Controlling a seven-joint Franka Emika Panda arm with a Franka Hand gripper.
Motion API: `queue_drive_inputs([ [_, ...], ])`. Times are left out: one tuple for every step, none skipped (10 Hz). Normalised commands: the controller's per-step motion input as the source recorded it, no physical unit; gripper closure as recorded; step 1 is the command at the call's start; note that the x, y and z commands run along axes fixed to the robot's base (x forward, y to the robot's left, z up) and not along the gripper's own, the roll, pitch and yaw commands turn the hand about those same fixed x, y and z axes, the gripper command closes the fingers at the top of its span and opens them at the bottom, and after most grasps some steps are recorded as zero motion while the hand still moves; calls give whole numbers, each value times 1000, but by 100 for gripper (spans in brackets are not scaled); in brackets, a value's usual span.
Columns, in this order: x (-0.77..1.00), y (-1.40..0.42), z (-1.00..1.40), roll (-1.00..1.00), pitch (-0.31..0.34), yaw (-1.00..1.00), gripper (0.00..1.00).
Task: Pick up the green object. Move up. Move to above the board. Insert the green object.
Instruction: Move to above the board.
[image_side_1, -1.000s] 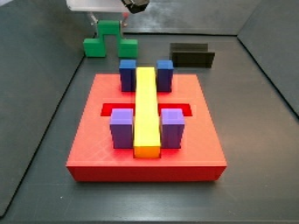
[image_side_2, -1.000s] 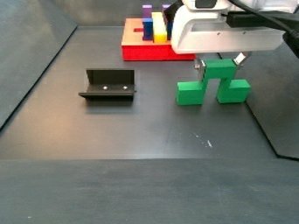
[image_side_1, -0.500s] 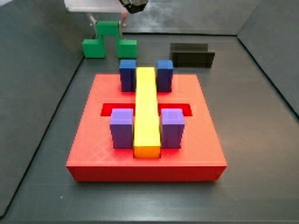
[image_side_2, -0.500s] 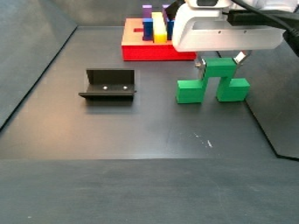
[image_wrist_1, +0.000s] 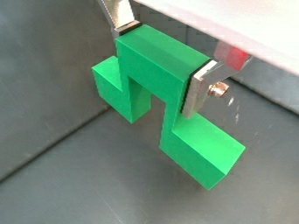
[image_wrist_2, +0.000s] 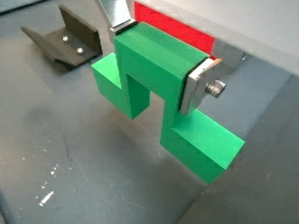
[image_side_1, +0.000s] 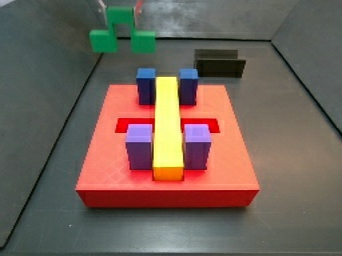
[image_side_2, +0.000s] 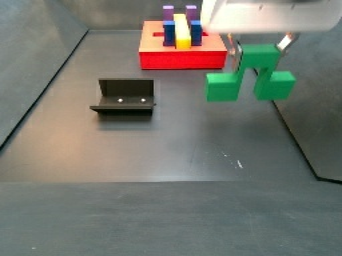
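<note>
The tool pinches the raised middle cube of the bright green bridge-like plastic piece, apparently clear of the dark worktop (pickup looks done). Carrying to the flat red slotted board and insertion remain.

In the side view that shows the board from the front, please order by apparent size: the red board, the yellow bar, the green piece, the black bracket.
1. The flat red square board.
2. The long yellow bar.
3. The bright green bridge-shaped object, held in the gripper.
4. The dark L-shaped fixture.
</note>
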Motion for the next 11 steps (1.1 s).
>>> queue_drive_inputs([
  [0, 0, 1400, 0, 0, 0, 100],
  [-11, 1, 1400, -27, 14, 1, 100],
  [-47, 1, 1400, -21, 42, 1, 100],
  [-44, 4, 1400, 13, 7, 4, 100],
  [39, 13, 1400, -10, 51, 3, 100],
  [36, 6, 906, -1, 91, 0, 100],
  [31, -4, 620, 9, 90, 0, 100],
  [44, 5, 207, 5, 55, 3, 100],
  [25, 2, 169, -2, 56, 1, 100],
  [571, -1400, 198, 105, 206, -225, 100],
  [570, -1400, 182, 123, 209, -187, 100],
])
